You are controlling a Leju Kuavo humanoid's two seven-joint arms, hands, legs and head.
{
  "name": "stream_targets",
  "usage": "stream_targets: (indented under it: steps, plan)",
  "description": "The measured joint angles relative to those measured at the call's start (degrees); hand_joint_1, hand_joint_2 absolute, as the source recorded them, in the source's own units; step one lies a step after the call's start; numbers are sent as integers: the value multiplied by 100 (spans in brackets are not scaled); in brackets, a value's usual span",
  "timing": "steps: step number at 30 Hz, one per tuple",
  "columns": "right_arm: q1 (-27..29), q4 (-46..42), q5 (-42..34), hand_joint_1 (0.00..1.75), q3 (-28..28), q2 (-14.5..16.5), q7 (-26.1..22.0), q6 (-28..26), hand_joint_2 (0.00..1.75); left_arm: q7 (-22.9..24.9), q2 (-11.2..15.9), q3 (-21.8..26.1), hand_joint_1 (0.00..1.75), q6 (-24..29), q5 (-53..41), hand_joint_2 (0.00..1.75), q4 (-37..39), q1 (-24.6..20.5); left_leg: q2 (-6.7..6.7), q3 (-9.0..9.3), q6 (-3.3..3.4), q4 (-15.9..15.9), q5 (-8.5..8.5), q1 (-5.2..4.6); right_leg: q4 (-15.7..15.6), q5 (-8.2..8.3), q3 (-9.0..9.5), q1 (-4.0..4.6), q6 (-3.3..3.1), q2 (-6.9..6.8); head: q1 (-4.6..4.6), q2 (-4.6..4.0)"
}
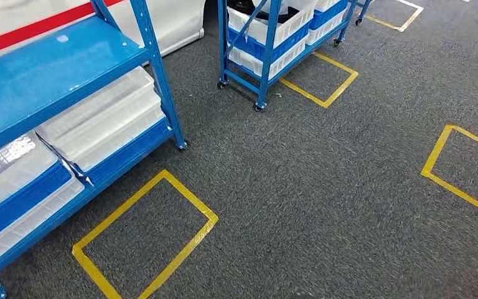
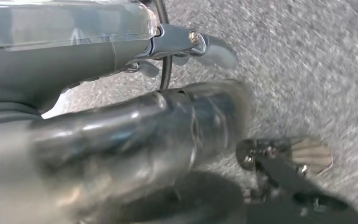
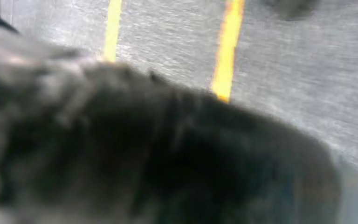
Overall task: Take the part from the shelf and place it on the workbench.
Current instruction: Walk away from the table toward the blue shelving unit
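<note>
Shelf (image 1: 50,68): glossy blue steel | translucent ribbed bins (image 1: 99,118) | both robot hands' state: cannot tell

1. The shelf (image 1: 50,68) stands at the left of the head view. It is a blue metal rack with a bare, glossy upper board, on small castors on the grey carpet (image 1: 323,180).
2. Its lower levels carry clear plastic bins (image 1: 106,118), lying flat and side by side. What they hold cannot be told.
</note>
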Motion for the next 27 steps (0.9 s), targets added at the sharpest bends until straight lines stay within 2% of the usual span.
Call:
stream_targets:
  steps: [1,2,3,4,5,6,7,8,9,10,11,12,13,14,15,16,17,18,19,20,21,22,23,25,26,27]
  plan:
    - [2,-6,0,0,1,5,-2,0,0,1,3,1,0,0,0,0,-1,5,-7,192,26,-93,-86,19,506,62,-383,-4,11,10,3,0]
    - [6,-5,0,0,0,6,-3,0,0,1,4,1,0,0,-1,0,-1,4,-22,376,45,-162,-176,24,882,-17,-766,-4,27,17,3,-2]
    - [14,-5,0,0,0,3,0,0,0,2,3,1,0,-2,-1,0,-1,-2,-50,554,50,-223,-269,29,1086,-225,-1110,-8,46,20,1,-1]
    - [25,-5,0,0,-1,1,4,0,0,3,2,1,0,-3,-1,0,-1,0,-83,731,43,-274,-367,34,1141,-479,-1398,-8,66,21,5,-1]
    - [40,-4,0,0,-1,0,8,0,0,3,1,1,0,-5,-1,0,-1,10,-117,915,30,-314,-479,39,1059,-673,-1642,-6,78,20,3,0]
    - [55,-4,0,0,-1,-1,11,0,0,4,-1,2,0,-7,-1,0,-1,22,-142,1095,14,-345,-602,47,876,-715,-1843,-3,83,20,3,0]
    - [72,-3,0,0,-1,-2,13,0,0,4,-3,2,0,-6,-1,0,-1,32,-157,1274,-3,-368,-734,55,595,-524,-1998,2,76,19,3,0]
    - [99,2,0,0,-1,-4,14,0,0,4,-4,3,0,-5,-1,0,2,49,-165,1436,-19,-392,-875,59,218,0,-2112,11,56,17,4,0]
    - [119,9,0,0,-1,-7,13,0,0,2,-6,5,0,-4,-1,0,7,51,-179,1581,-44,-407,-1011,60,-102,602,-2180,27,29,13,5,-2]
    - [131,17,1,0,-2,-10,15,0,0,0,-7,7,0,-2,-1,0,11,43,-192,1711,-80,-447,-1136,56,-308,1098,-2200,51,-10,16,-1,-2]
    - [134,23,3,0,-3,-13,15,1,0,-2,-5,9,0,-1,-1,0,15,31,-199,1847,-121,-509,-1216,53,-409,1402,-2194,74,-57,22,-3,-2]
    - [122,25,6,0,-3,-14,14,1,0,-4,-3,10,0,1,-2,0,16,8,-203,1937,-166,-534,-1212,51,-394,1398,-2151,90,-109,30,-11,-2]
    - [105,22,10,0,-3,-13,11,0,0,-8,-1,11,0,1,-4,0,14,-18,-191,1951,-209,-456,-1121,50,-394,1297,-2059,89,-167,47,-14,0]
    - [98,18,14,0,-3,-13,5,-1,0,-13,2,12,0,1,-6,0,13,-34,-162,1864,-239,-195,-952,55,-450,1199,-1936,81,-219,58,-13,-1]
    - [95,15,16,0,-3,-13,1,-2,0,-17,2,14,0,1,-8,0,12,-45,-132,1633,-263,222,-785,63,-529,1108,-1774,74,-261,65,-18,0]
    - [92,13,17,0,-4,-14,-2,-3,0,-20,3,16,0,1,-9,0,11,-53,-102,1323,-283,706,-712,73,-625,1016,-1584,72,-289,71,-19,-1]
    - [96,13,19,0,-4,-15,-3,-3,0,-22,2,19,0,0,-9,0,11,-50,-76,983,-298,1125,-763,85,-716,926,-1388,78,-300,69,-23,-1]
    - [96,13,21,0,-4,-15,-3,-2,0,-25,2,21,0,0,-9,0,12,-44,-64,652,-314,1393,-968,93,-804,841,-1181,82,-306,68,-24,-1]
    - [95,14,24,0,-4,-16,-3,0,0,-32,2,23,0,-1,-11,0,12,-39,-60,361,-330,1512,-1252,96,-884,751,-968,83,-306,69,-25,-1]
    - [94,14,25,0,-4,-16,-4,2,0,-45,2,25,0,-2,-13,0,12,-28,-55,115,-339,1490,-1520,98,-949,656,-753,80,-302,70,-25,-1]
    - [96,15,26,0,-4,-16,-5,3,0,-61,2,26,0,-4,-16,0,12,-13,-47,-100,-337,1363,-1674,101,-998,543,-543,78,-296,70,-27,-1]
    - [100,15,26,0,-4,-16,-7,4,0,-76,2,27,0,-8,-20,0,12,1,-26,-285,-322,1149,-1594,103,-1027,416,-352,79,-284,61,-29,-1]
    - [113,16,26,0,-4,-16,-10,5,0,-85,3,28,0,-12,-22,0,14,19,32,-448,-291,863,-1210,100,-1039,280,-198,84,-270,41,-30,-1]
    - [131,33,26,0,-4,-15,-15,14,0,-92,8,32,0,-16,-32,0,21,39,224,-717,-207,289,26,52,-967,-20,33,129,-225,-15,-28,-1]
    - [135,41,28,0,-5,-14,-17,20,0,-94,10,34,0,-17,-43,0,25,29,288,-781,-170,162,492,28,-929,-174,111,150,-198,-55,-24,-1]
    - [125,45,32,0,-5,-14,-19,27,0,-97,11,36,0,-17,-53,0,27,9,299,-814,-141,139,703,0,-900,-311,193,161,-167,-98,-21,-1]
